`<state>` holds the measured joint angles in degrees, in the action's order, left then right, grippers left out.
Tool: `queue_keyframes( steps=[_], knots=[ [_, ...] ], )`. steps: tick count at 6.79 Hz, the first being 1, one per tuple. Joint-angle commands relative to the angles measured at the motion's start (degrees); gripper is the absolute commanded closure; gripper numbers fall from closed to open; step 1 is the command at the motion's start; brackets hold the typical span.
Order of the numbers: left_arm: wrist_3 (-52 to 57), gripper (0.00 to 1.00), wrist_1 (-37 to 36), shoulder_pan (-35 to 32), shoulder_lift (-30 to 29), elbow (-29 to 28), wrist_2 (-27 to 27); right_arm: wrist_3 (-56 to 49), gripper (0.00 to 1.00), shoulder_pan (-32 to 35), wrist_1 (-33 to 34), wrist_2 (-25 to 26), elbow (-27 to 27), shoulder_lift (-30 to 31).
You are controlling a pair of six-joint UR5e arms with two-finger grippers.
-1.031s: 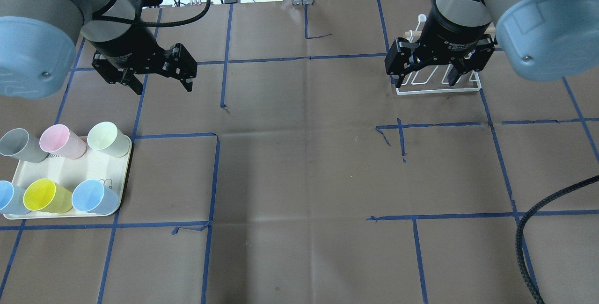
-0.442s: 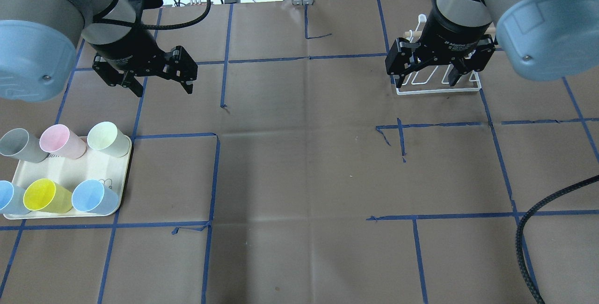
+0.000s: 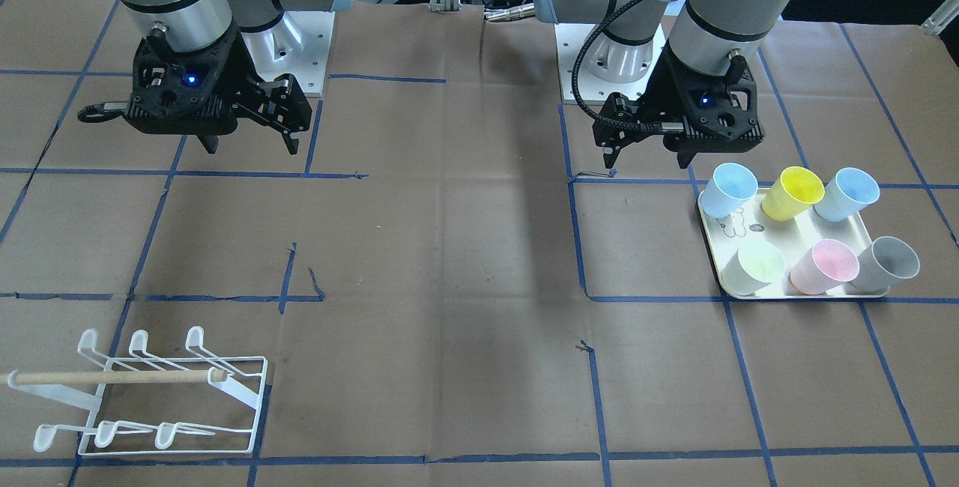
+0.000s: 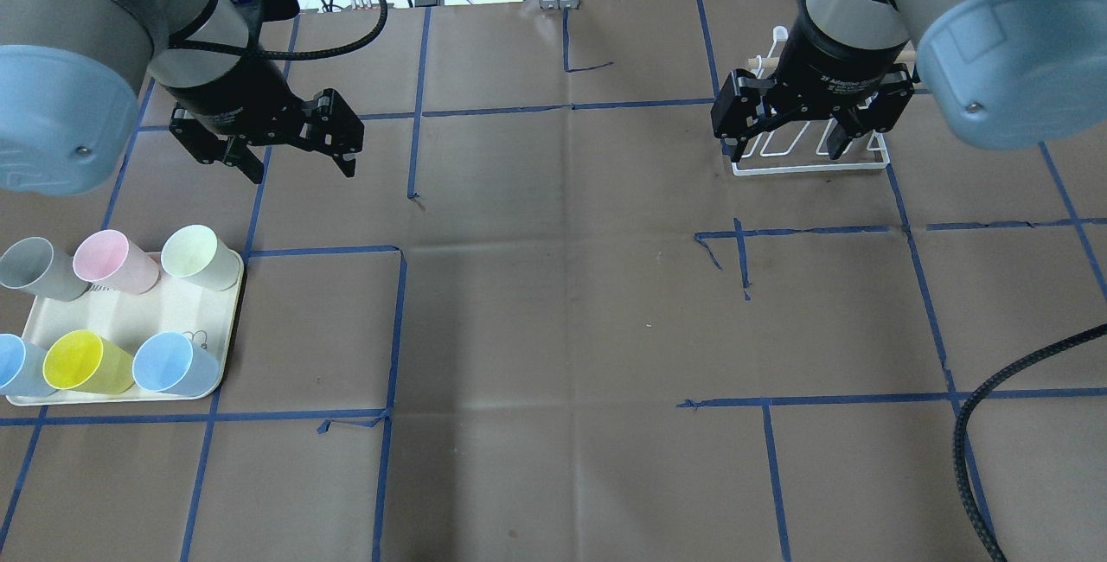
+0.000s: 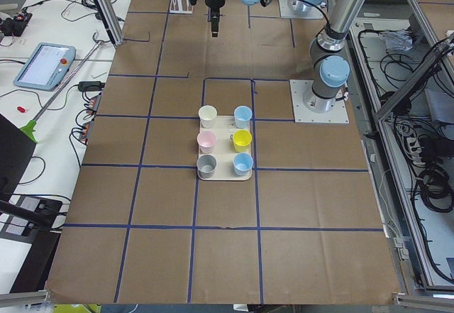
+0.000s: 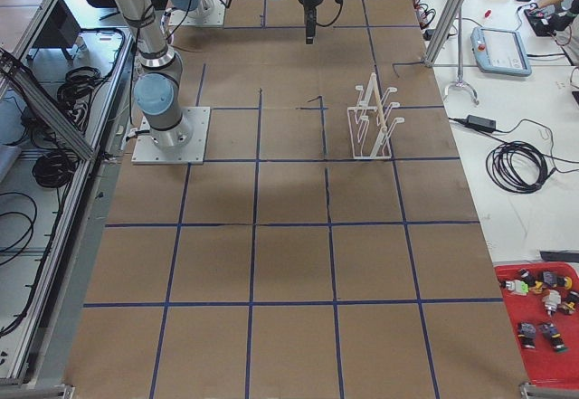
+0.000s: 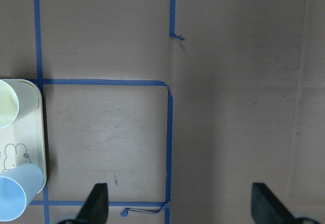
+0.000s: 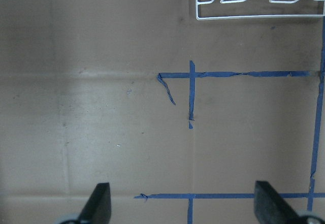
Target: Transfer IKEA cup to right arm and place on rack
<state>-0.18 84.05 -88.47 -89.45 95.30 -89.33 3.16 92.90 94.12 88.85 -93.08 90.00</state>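
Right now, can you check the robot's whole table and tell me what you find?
surface: brown paper table with blue tape lines.
job's things: six cups upright on the cream tray; white rack holds no cup.
clutter: nothing seen.
claws: left claw and right claw both open, holding nothing.
cables: thick braided black cable at the table's right side.
surroundings: tablet controller and red parts bin beside the table.

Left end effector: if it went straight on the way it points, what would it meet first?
The left end effector points down. It would likely meet the bare paper-covered table first, just beside the tray; it is well above the table.
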Motion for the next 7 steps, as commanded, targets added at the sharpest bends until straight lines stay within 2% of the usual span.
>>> queue_keyframes(
  steps=[1,6,7],
  knots=[
    [3.92,0.0,-0.02,3.11,-0.11,0.06,-0.23,0.0,0.0,0.0,0.01,0.09,0.0,0.0],
    [26.43,0.0,0.33,23.75,-0.11,0.32,-0.23,0.0,0.0,-0.26,-0.08,0.27,-0.09,0.0],
    [27.33,0.0,-0.02,24.48,-0.72,1.19,-0.23,-0.26,0.0,-0.26,-0.08,0.35,-0.09,-0.09]
  ],
)
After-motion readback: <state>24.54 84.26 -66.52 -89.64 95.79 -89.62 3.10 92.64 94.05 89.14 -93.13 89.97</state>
